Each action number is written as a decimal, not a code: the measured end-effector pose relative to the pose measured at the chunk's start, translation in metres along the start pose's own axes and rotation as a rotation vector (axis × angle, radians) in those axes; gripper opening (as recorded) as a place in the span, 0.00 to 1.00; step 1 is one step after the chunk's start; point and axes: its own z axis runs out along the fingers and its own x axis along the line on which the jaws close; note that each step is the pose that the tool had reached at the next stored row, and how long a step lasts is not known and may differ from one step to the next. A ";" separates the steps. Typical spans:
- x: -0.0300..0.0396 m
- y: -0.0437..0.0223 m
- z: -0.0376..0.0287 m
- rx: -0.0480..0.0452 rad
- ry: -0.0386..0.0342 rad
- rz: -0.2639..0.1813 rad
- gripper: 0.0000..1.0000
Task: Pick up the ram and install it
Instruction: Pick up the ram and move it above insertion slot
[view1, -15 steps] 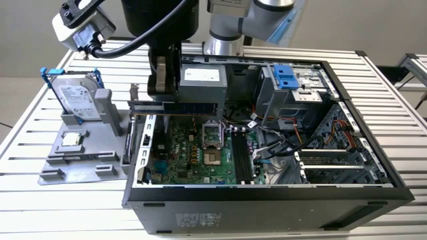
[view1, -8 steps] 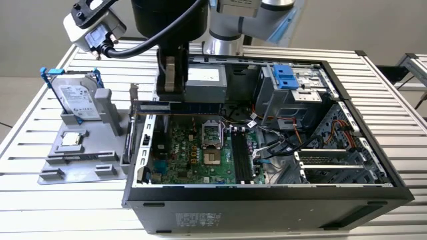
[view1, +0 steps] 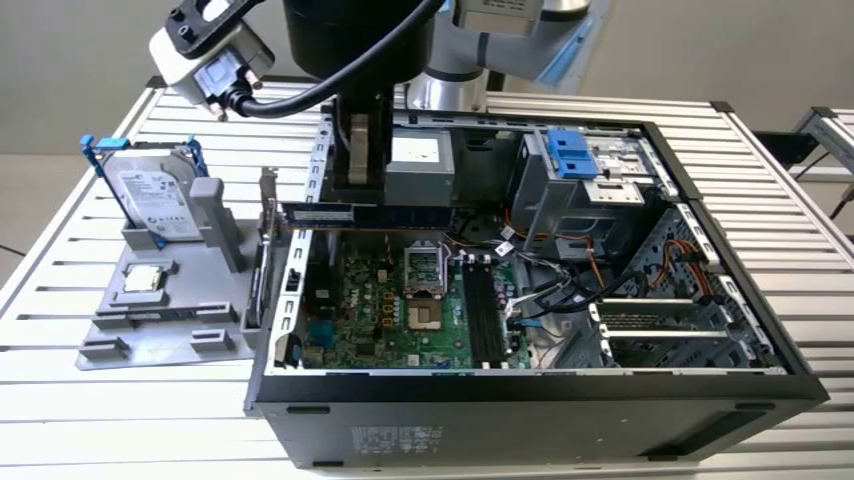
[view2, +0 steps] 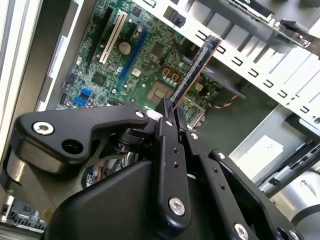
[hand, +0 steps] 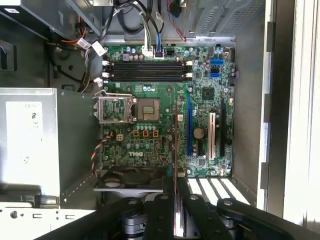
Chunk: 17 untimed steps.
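Observation:
The ram (view1: 387, 213) is a long, dark bluish-green strip held level above the left side of the open computer case. My gripper (view1: 363, 192) is shut on its upper edge and hangs from the arm above. In the second wrist view the ram (view2: 196, 69) sticks out from my gripper (view2: 169, 116) over the green motherboard (view2: 145, 70). The first wrist view shows the ram (hand: 176, 135) edge-on as a thin line rising from my gripper (hand: 176, 186). The black memory slots (hand: 147, 70) lie across the board from it, apart from the ram, and appear in the exterior view as the memory slots (view1: 482, 312).
The black case (view1: 534, 400) lies open on a slatted metal table (view1: 80, 400). A silver hard drive in a blue frame (view1: 151, 200) and a small square processor chip (view1: 144, 280) rest on a grey fixture at the exterior view's left. Cables (view1: 561, 290) and a drive cage (view1: 587, 180) crowd the case's right.

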 end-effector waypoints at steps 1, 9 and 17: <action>0.0000 0.0012 0.0000 0.0000 -0.0001 0.000 0.00; 0.0001 0.0087 0.0000 0.0000 0.0000 0.000 0.00; 0.0003 0.0178 0.0000 0.0000 0.0000 0.000 0.00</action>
